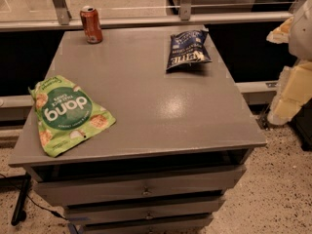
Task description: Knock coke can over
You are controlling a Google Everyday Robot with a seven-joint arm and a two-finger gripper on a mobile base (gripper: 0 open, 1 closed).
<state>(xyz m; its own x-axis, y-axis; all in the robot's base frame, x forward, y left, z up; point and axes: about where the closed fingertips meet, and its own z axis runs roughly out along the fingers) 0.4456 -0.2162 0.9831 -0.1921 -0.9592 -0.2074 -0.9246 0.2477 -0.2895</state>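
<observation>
The coke can (91, 25) is a small red can with a silver top. It stands upright at the far left corner of the grey table (161, 111). My gripper (292, 84) shows as cream and white parts at the right edge of the camera view. It is beyond the table's right side and far from the can, and touches nothing on the table.
A green chip bag (66, 113) lies flat near the front left. A dark blue chip bag (187, 50) lies at the far right. A metal rail with glass (146, 16) runs behind the table. Drawers (144, 191) sit below the top.
</observation>
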